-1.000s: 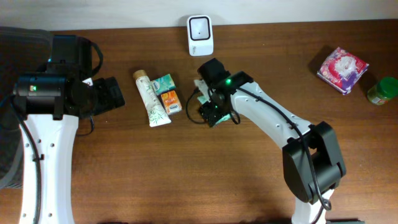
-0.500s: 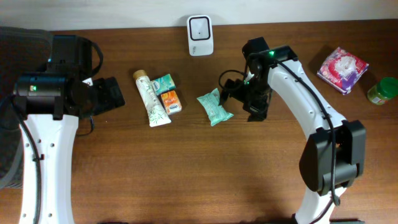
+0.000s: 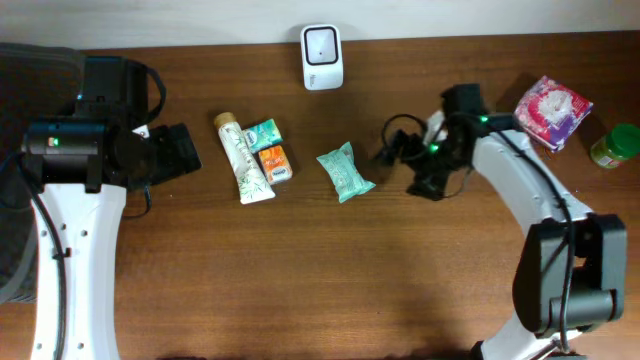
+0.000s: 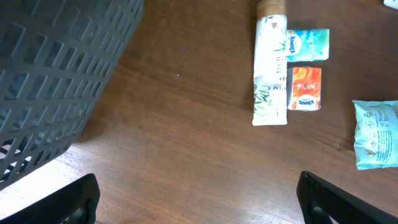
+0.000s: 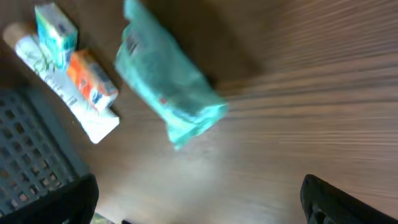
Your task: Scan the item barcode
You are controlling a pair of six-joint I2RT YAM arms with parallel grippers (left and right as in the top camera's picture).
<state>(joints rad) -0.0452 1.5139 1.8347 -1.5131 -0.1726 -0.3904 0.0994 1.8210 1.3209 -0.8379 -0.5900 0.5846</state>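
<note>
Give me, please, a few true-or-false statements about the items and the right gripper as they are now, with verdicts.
The right gripper is open and holds nothing. True.
The teal pouch lies on top of the white scanner. False: it lies on the table, apart from the scanner.
The orange pack lies beside the tube. True.
The green jar stands next to the tube. False: it stands near the pink package, far from the tube.

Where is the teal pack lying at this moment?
Overhead view: the teal pack lies mid-table, right of the orange packet, left of the right pincer, touching neither.
</note>
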